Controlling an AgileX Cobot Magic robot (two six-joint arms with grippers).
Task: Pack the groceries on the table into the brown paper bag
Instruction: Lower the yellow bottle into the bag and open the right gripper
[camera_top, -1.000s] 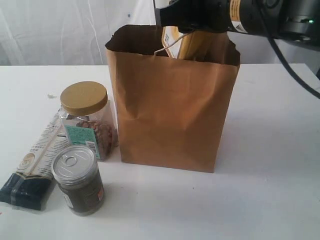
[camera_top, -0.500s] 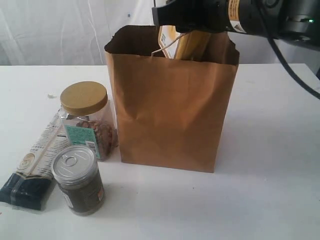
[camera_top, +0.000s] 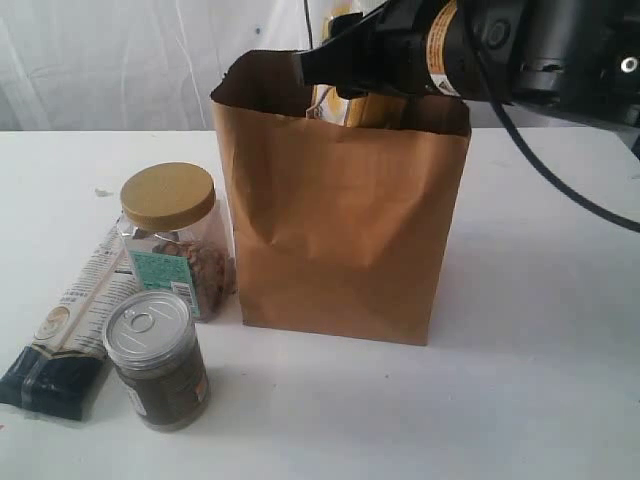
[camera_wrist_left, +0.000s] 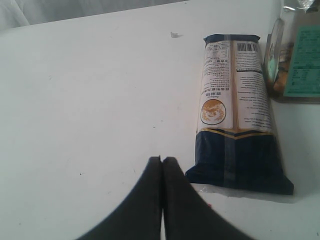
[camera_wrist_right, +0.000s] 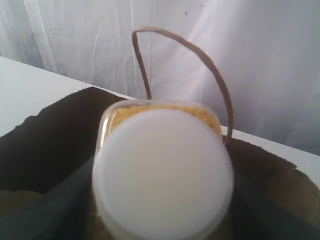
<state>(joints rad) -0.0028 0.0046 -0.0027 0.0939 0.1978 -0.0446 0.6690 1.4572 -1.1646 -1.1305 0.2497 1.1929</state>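
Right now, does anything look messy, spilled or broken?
Nothing spilled or broken. The tan-lidded jar and silver-lidded jar stand upright; the long packet lies flat. Only the brown paper bag is creased, and a tiny scrap lies on the table.

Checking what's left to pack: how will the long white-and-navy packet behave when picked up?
The packet looks long and straight-edged, so probably fairly stiff. Its glossy wrapper could slip. Lying flat on the table, it likely won't roll.
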